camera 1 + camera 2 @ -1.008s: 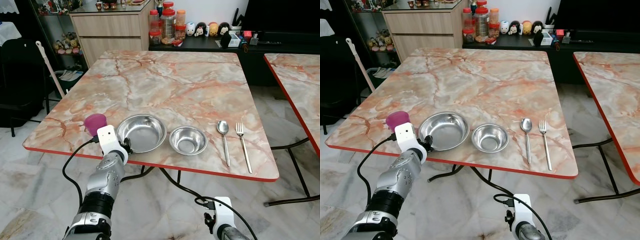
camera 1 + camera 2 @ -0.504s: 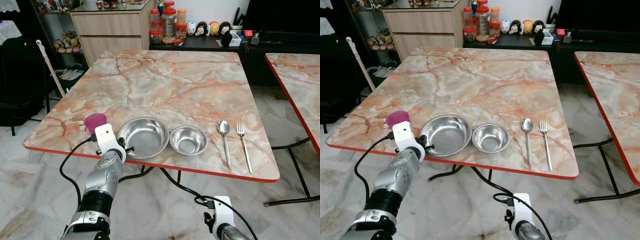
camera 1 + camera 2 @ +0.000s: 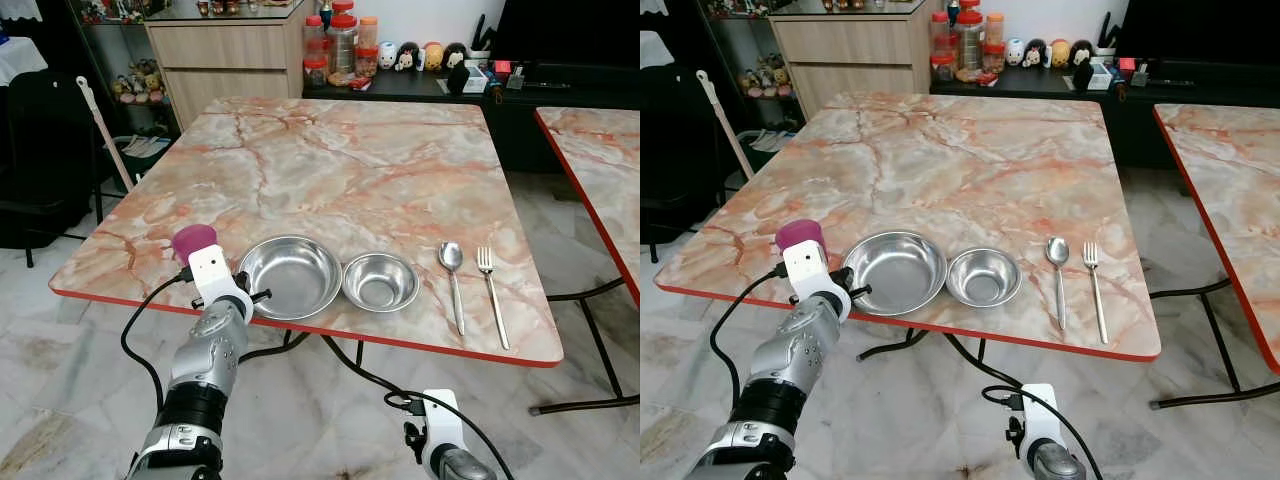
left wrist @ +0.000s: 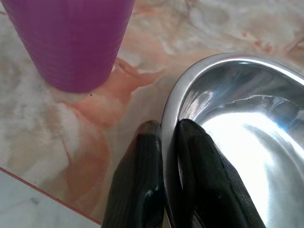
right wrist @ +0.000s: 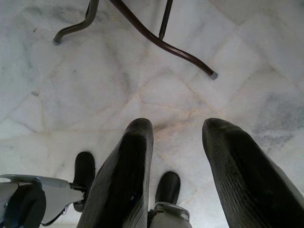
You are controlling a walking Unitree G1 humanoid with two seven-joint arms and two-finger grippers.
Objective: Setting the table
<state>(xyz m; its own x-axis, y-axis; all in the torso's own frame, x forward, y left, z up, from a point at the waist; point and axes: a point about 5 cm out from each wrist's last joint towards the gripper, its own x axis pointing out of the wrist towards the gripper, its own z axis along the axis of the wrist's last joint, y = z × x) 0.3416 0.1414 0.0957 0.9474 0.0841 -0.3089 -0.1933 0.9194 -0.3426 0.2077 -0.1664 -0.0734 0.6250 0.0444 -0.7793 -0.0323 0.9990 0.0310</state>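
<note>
Gripping the large steel bowl [image 3: 290, 276] by its near-left rim, the left pincer [image 4: 166, 142] has one black finger outside the wall and one inside, clamped tight on the thin metal. To place the bowl well, I judge the slide should be slow and flat, with the base kept on the table [image 3: 330, 150] and well in from its red near edge, and steered away from the purple cup [image 3: 194, 243] standing just beside the rim on the left. To the right, the small steel bowl [image 3: 380, 282] sits almost touching the large one, so any push that way would knock it; the spoon [image 3: 451, 275] and fork [image 3: 491, 290] lie further right. The left arm reaches up from below the table edge, wrist roughly level with the top. The right pincer [image 5: 175, 166] hangs idle over the floor, fingers spread apart.
</note>
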